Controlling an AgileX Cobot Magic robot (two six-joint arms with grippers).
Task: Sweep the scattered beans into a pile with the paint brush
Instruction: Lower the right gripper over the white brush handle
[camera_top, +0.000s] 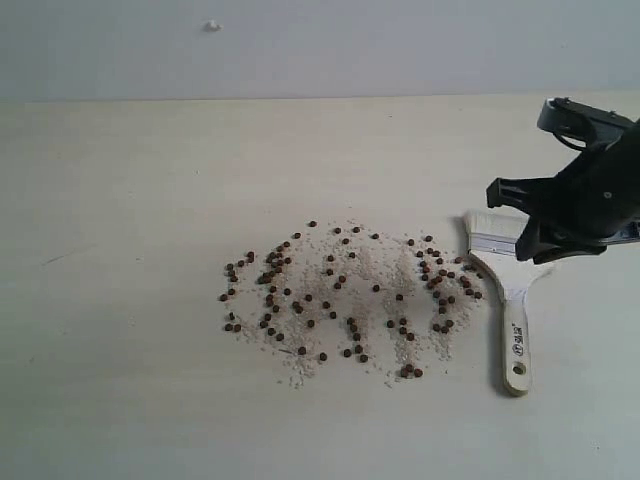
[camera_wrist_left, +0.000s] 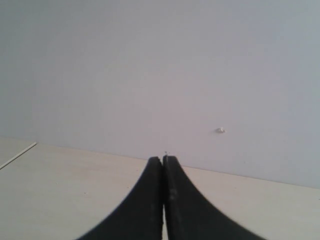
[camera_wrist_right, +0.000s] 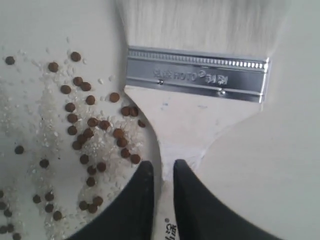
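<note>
The right jaws, slightly open and empty, hang over the paint brush (camera_top: 510, 300), maybe to grab it. The left jaws are shut.

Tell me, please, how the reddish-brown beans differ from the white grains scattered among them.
Colour: the beans are reddish-brown, while the white grains are pale and nearly match the table. Size: each bean is clearly bigger than any grain. Shape: the beans look round, the grains are slim, rice-like specks. Both lie loosely scattered in one mixed patch beside the paint brush, not yet piled.
</note>
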